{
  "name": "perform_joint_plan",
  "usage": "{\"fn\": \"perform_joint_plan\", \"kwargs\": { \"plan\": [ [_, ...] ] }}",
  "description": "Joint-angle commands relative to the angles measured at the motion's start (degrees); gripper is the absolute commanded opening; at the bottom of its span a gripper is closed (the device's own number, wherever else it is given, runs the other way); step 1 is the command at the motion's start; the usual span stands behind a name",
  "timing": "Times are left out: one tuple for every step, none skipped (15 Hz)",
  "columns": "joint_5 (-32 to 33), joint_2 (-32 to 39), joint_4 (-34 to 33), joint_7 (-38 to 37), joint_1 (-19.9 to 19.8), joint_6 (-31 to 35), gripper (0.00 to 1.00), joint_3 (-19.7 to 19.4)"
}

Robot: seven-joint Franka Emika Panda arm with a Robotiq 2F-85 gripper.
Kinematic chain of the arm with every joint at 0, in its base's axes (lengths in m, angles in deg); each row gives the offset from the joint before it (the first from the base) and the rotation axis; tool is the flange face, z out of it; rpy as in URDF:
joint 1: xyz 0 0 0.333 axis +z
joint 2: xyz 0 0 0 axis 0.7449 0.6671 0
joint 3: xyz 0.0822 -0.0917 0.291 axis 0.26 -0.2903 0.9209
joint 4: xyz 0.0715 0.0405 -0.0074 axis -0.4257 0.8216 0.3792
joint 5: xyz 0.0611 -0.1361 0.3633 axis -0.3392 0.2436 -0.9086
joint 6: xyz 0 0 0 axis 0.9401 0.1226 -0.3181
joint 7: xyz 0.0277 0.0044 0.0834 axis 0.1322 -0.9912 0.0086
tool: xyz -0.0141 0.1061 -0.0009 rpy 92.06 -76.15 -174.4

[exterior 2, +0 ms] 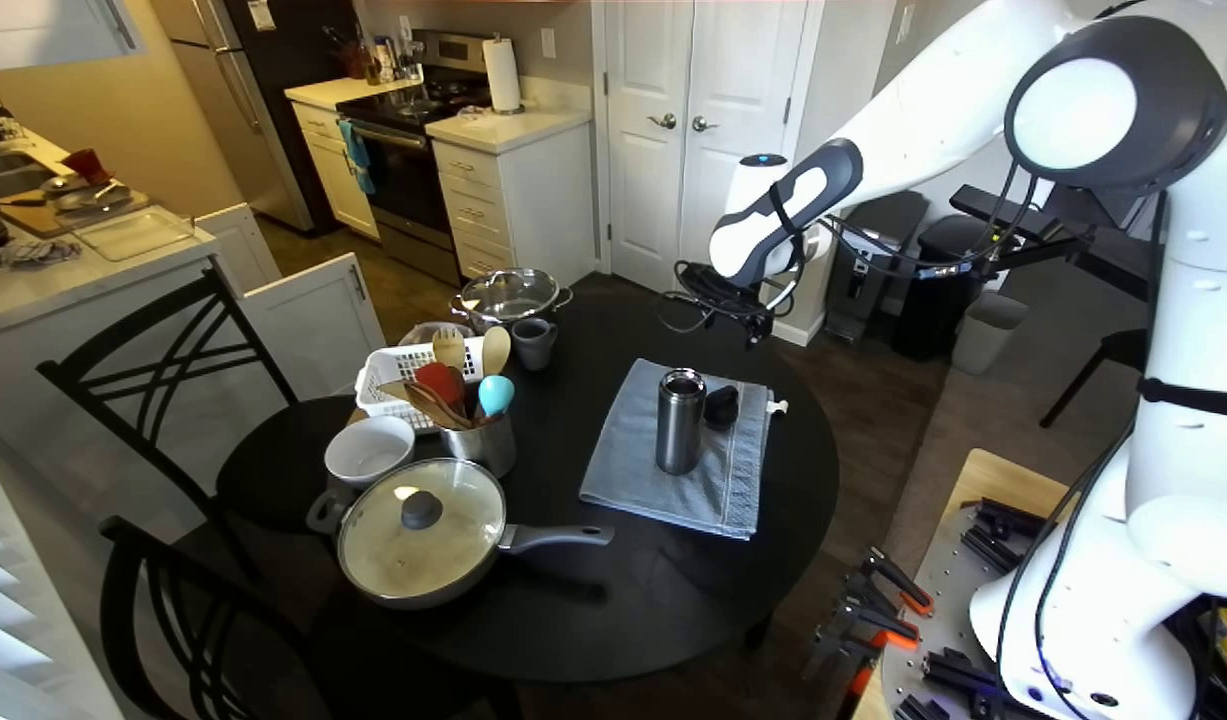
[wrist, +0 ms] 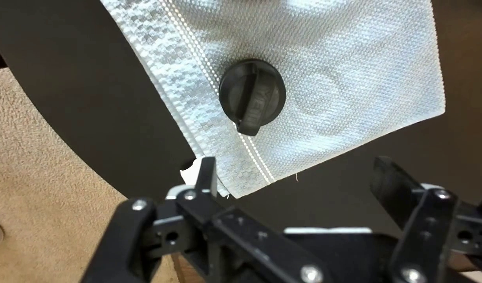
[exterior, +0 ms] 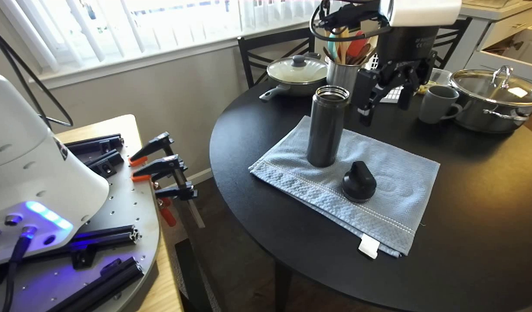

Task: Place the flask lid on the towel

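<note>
Two fingers (wrist: 208, 173) of the Robotiq gripper (wrist: 295, 169) stand spread. Flask lid (exterior: 359, 183) rests on the towel (exterior: 404, 186), near the upright flask (exterior: 325, 134). Only the wrist view resolves lettering (wrist: 260, 104) on the loop handle (wrist: 257, 98), apparently "YETI". Surface: round black table (exterior: 469, 216). Room: kitchen range (exterior 2: 418, 180) in an exterior view.

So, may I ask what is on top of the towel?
On the towel, the flask stands upright, and the lid rests beside it, not touching it. The patches of towel directly beneath them are covered and cannot be seen.
</note>
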Motion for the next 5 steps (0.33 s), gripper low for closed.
{"fn": "perform_joint_plan", "kwargs": {
  "plan": [
    [0.05, 0.03, 0.03, 0.06, -0.01, -0.14, 1.0, -0.02],
    [0.09, 0.03, 0.14, 0.06, -0.01, -0.14, 1.0, -0.02],
    [0.11, 0.03, 0.19, 0.06, 0.0, -0.14, 1.0, -0.02],
    [0.11, 0.03, 0.2, 0.06, 0.0, -0.14, 1.0, -0.02],
    [0.12, 0.03, 0.2, 0.06, 0.0, -0.14, 1.0, -0.02]
  ]
}}
